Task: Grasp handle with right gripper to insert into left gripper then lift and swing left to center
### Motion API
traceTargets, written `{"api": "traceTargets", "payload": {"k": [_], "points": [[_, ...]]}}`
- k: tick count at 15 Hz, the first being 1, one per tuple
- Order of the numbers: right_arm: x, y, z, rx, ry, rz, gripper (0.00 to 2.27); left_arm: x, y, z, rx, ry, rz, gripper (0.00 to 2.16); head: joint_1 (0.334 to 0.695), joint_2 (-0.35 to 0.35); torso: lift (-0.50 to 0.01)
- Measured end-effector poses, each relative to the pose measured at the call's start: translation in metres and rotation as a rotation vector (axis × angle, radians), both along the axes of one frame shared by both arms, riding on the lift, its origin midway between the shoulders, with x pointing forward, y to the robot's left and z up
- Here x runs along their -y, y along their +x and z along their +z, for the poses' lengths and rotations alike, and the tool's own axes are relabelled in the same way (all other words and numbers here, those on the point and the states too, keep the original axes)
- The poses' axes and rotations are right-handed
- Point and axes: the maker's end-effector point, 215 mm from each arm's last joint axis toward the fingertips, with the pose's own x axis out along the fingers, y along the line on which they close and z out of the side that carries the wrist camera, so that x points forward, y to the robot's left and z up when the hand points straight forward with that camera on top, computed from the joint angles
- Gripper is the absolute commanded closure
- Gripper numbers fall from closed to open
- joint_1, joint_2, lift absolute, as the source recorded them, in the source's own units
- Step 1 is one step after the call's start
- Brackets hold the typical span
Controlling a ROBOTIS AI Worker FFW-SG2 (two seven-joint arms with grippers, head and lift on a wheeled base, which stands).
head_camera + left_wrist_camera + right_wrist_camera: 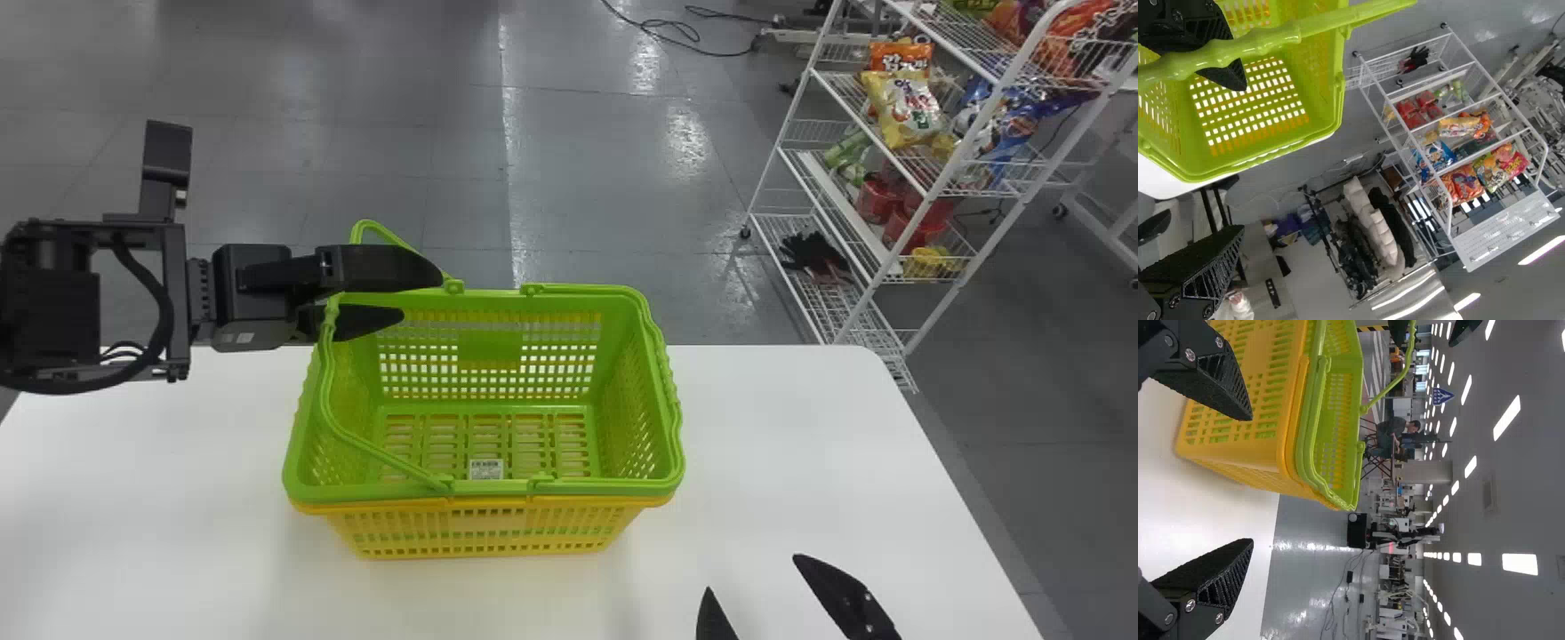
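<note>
Nearest the head camera, the right claw (752, 573) reaches in from the bottom edge above the near right part of the worktop, its two black fingers spread well apart with nothing between them. Gray floor (356, 124) stretches beyond the white worktop (800, 427). Past the worktop's far right corner stands a white wire rack (996, 93), loaded with snack bags and other goods. A green shopping basket (382, 492) sits at the worktop's far edge, left of its middle, nested in a yellow shopping basket (480, 533). The green one's left handle (325, 382) is raised and leans out over the basket's left side, while its other handle (660, 356) lies folded down along the right rim.

The left claw (422, 296) comes in from the left, over the basket's far left corner, its fingers apart. The raised handle passes across that claw, close by one finger; it is not clamped between the two, and whether it touches either cannot be told. In the left wrist view the wide gap between the fingers (1211, 257) is plain, with the handle beside only one of them.

On the rack, a yellow snack bag (902, 107) leans on an upper shelf and dark gloves (807, 253) lie on the bottom one. A small white label (485, 469) marks the green basket's bottom, near its front wall.
</note>
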Motion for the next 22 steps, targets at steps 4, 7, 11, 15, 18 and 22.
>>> {"api": "traceTargets", "payload": {"k": [4, 7, 11, 15, 18, 22], "points": [[0.008, 0.021, 0.023, 0.046, -0.001, -0.019, 0.19, 0.017, -0.011, 0.010, -0.008, 0.015, -0.073, 0.05, 0.695, -0.204, -0.093], [0.010, 0.039, 0.033, 0.049, 0.001, -0.028, 0.59, 0.028, -0.013, 0.019, 0.007, 0.030, -0.109, 0.05, 0.695, -0.215, -0.093], [0.026, 0.064, 0.034, 0.022, -0.016, -0.077, 2.03, 0.037, -0.010, 0.026, 0.018, 0.039, -0.130, 0.05, 0.695, -0.235, -0.093], [0.028, 0.087, 0.029, -0.004, -0.071, -0.106, 2.16, 0.042, -0.008, 0.028, 0.016, 0.030, -0.137, 0.05, 0.695, -0.243, -0.093], [0.018, 0.107, 0.018, -0.041, -0.114, -0.113, 2.17, 0.046, -0.009, 0.029, 0.011, 0.017, -0.142, 0.05, 0.695, -0.230, -0.093], [0.000, 0.124, 0.003, -0.079, -0.175, -0.097, 2.17, 0.048, -0.010, 0.029, 0.008, 0.007, -0.142, 0.05, 0.695, -0.211, -0.093]]}}
